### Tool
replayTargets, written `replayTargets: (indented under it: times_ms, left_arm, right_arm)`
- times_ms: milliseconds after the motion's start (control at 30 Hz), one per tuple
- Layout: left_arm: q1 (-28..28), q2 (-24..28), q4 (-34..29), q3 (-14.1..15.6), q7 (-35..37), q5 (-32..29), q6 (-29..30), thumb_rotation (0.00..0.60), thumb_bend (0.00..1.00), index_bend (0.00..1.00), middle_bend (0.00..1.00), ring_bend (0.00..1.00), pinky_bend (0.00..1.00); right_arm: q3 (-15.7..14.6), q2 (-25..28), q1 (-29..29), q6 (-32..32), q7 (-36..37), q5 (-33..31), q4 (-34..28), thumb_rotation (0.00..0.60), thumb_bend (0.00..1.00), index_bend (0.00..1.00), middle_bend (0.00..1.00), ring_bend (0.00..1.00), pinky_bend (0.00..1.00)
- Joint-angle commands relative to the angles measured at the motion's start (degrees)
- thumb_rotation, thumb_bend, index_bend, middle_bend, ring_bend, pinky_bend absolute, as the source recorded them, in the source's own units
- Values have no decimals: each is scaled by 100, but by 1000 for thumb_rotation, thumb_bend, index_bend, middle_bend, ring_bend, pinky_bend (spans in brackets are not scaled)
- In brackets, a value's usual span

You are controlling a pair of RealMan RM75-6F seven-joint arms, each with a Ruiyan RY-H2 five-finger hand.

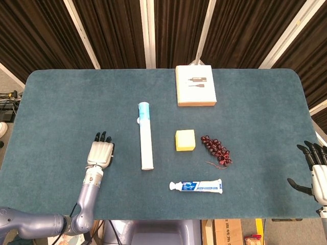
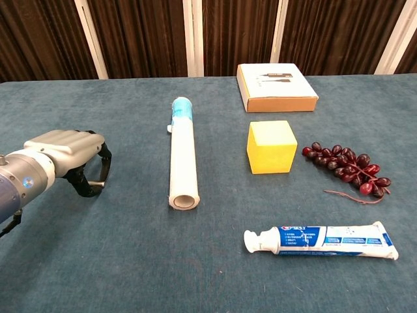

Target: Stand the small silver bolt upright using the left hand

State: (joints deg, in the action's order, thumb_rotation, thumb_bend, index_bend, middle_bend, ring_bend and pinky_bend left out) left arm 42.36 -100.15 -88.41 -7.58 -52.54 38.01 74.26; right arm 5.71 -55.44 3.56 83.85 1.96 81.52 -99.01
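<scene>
The small silver bolt [image 2: 97, 184] is low at the left, seen only in the chest view. My left hand [image 2: 64, 154] arches over it, palm down, and pinches it between the thumb and a dark fingertip [image 2: 105, 171]. From the head view my left hand [image 1: 100, 151] hides the bolt completely. Whether the bolt is lifted off the table or still resting on it cannot be told. My right hand [image 1: 316, 170] hangs off the table's right edge, with its fingers spread and nothing in it.
On the teal table [image 1: 61, 102] a white tube with a blue cap [image 1: 145, 136] lies right of my left hand. Further right are a yellow cube [image 1: 185, 140], dark grapes [image 1: 216, 150], a toothpaste tube [image 1: 197, 186] and a flat box [image 1: 195, 85].
</scene>
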Motion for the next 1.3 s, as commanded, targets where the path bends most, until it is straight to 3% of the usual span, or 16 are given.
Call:
replayTargets:
  times_ms: [33,867,1300]
  left_arm:
    - [-4,-3,-1,-2,-9,16,1,600,493,556,214,7,0]
    - [-151,221,-208,-231,328,170,-100,600,544,567,216,7,0]
    - [-400,844,-590,-481,1689,383,-835,600,545,576,217,7,0]
  right_arm:
    - [3,1,0,5,6,4,0,600,154,165,109,62,0]
    - [2,-12,25,-30,13,9,10,600,155,165,108,62,0]
    - [-3,-49,45,-44,-98,12,-11,600,155,165,108,62,0]
